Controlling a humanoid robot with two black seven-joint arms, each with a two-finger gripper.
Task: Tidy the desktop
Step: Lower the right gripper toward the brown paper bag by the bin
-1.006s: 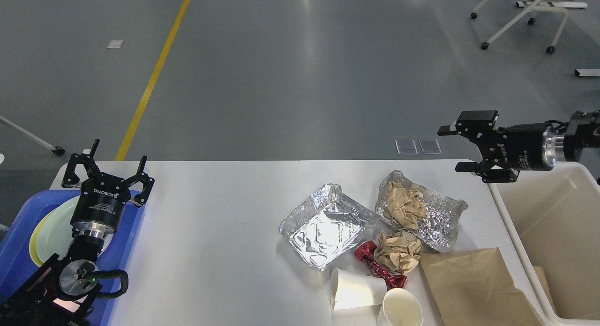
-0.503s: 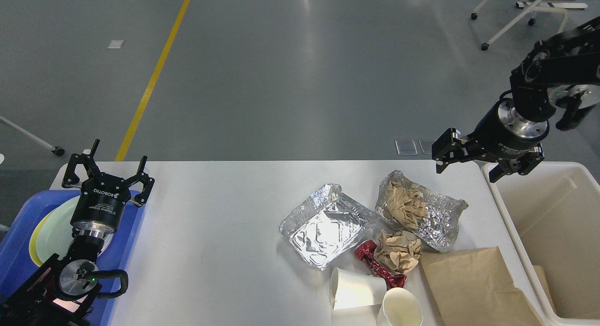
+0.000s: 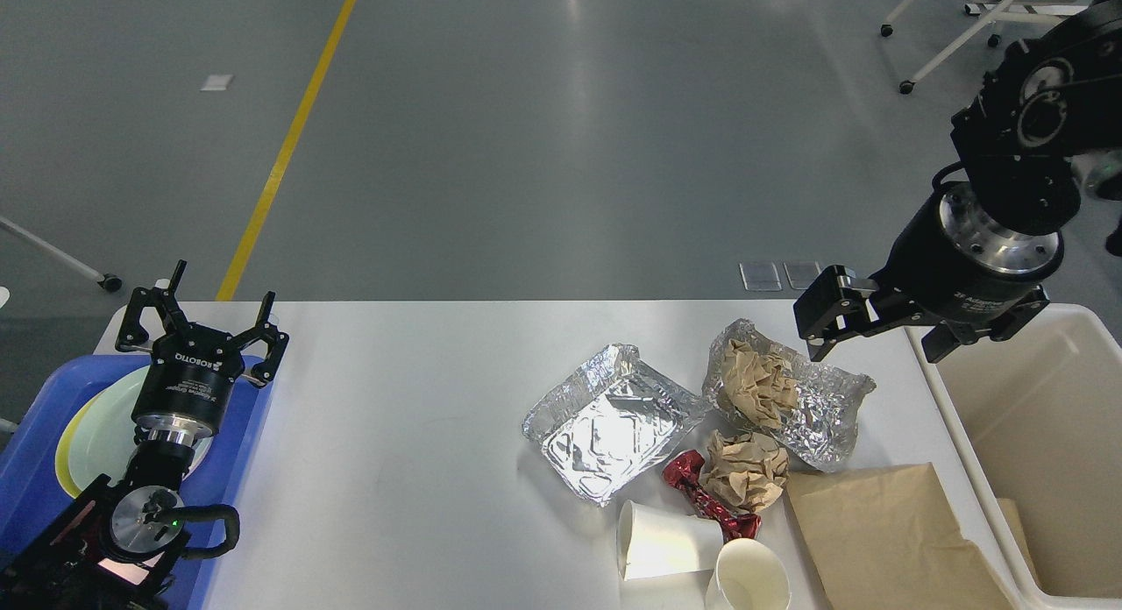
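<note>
Your right hand (image 3: 877, 334): fingers spread, holding nothing, hovering over far right of bench (image 3: 394, 435), above foil tray with crumpled paper (image 3: 784, 395). Your left hand (image 3: 203, 316): fingers apart, empty, over blue tray (image 3: 35, 470) at bench's left end. Bench fills lower view. Empty foil tray (image 3: 609, 422), red wrapper (image 3: 701, 496), two paper cups (image 3: 662, 540), brown bag (image 3: 885, 540) lie right of centre. Cream bin (image 3: 964, 452) at right edge.

A lab or workshop hall: grey floor (image 3: 561, 154) with yellow line (image 3: 285, 150), castered chair (image 3: 973, 31).
</note>
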